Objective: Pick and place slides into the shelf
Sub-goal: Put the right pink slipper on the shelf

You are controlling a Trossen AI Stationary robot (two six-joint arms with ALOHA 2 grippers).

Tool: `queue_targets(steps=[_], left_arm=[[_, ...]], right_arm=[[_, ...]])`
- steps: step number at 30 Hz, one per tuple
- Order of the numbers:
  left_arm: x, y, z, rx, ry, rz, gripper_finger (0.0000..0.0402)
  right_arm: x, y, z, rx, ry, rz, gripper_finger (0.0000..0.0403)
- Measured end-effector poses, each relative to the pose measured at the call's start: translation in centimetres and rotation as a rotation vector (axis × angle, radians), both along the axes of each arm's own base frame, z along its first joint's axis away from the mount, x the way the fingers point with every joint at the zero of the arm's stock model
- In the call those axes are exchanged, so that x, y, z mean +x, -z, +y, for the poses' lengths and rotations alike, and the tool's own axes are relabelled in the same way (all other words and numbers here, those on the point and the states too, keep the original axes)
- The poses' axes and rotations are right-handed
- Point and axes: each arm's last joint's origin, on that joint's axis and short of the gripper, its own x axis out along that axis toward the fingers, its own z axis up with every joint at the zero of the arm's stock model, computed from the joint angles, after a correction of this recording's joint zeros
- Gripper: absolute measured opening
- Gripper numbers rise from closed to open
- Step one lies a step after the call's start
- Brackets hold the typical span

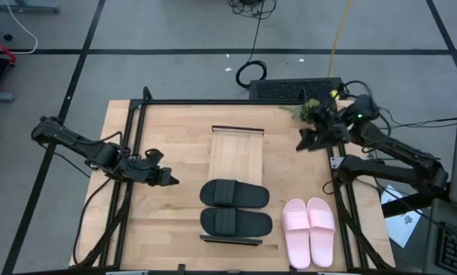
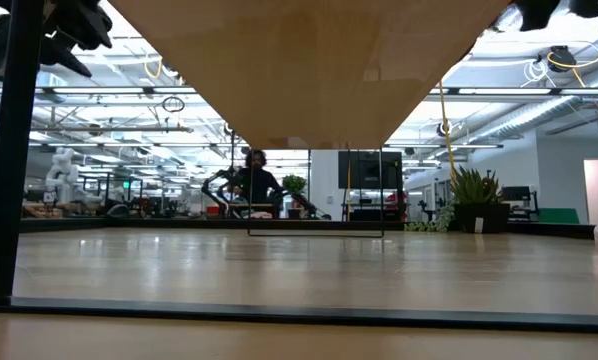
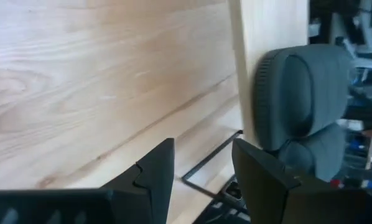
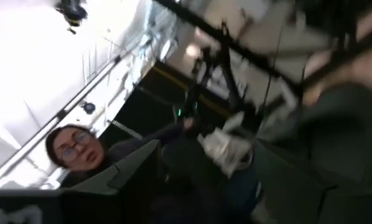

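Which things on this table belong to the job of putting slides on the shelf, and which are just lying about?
Belonging to the job:
- black slides, both already on the shelf
- pink slides, on the table
- shelf
- left hand, empty
- right hand, empty

Just lying about:
- green plant
- dark keyboard

Overhead camera straight down on table, low camera level across it, wrist cameras close, angled outward.

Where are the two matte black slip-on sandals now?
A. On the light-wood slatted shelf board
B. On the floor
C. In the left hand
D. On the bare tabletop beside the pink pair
A: in the high view both matte black slip-on sandals lie on the light-wood slatted shelf board, while the pale pink sandals rest on the tabletop beside it.
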Motion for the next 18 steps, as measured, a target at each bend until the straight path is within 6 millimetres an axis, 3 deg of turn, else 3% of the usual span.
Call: queue_targets(steps=[6,10,18], left_arm=[[-0.6,0.3,0.0,-0.014,0.048,0.066,0.0161],[-0.7,0.3,-0.1,-0.004,0.084,0.067,0.0161],[-0.7,0.3,-0.2,-0.012,0.109,0.072,0.0161]], right_arm=[[0.0,4.2,1.8,0.101,-0.087,0.315,0.0247],[-0.7,6.8,2.8,0.059,-0.046,0.492,0.0247],[-1.6,8.9,4.5,-0.082,-0.051,0.702,0.0247]])
